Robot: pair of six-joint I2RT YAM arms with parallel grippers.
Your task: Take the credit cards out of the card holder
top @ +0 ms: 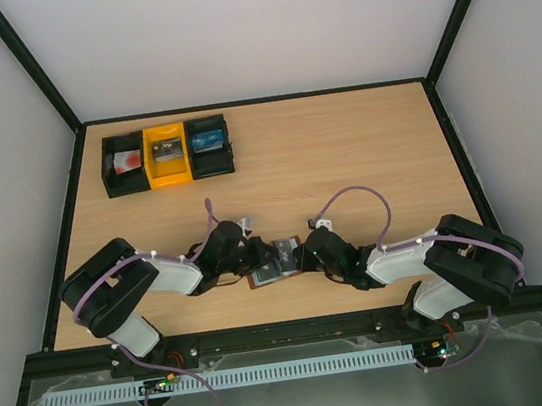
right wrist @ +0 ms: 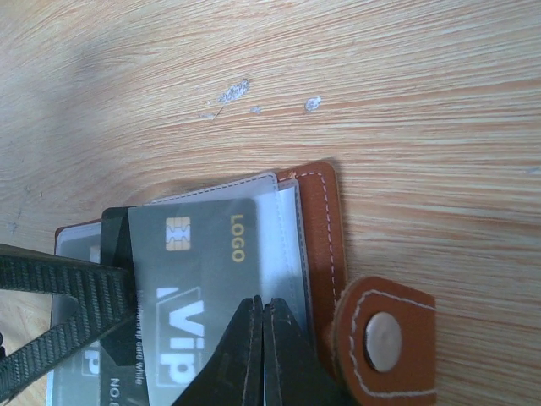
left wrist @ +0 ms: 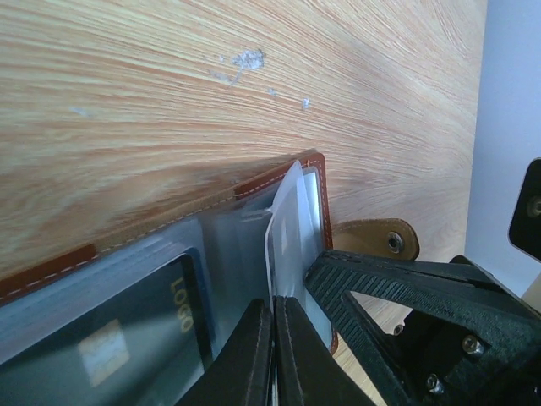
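The brown card holder (top: pixel 266 278) lies open on the table between my two arms. It also shows in the left wrist view (left wrist: pixel 51 272) and the right wrist view (right wrist: pixel 319 228). The black card (right wrist: pixel 199 254), marked LOGO and VIP, lies inside a clear sleeve; it is also in the left wrist view (left wrist: pixel 148 326). My left gripper (left wrist: pixel 275 306) is shut on a clear sleeve leaf that stands up from the holder. My right gripper (right wrist: pixel 262 306) is shut, its tips on the sleeve at the black card's right edge. The blue card is hidden.
The holder's snap tab (right wrist: pixel 385 338) sticks out to its right. Three small bins stand in a row at the far left: black (top: pixel 125 163), yellow (top: pixel 166 155), black (top: pixel 210 146). The table's near edge is close in front of the holder.
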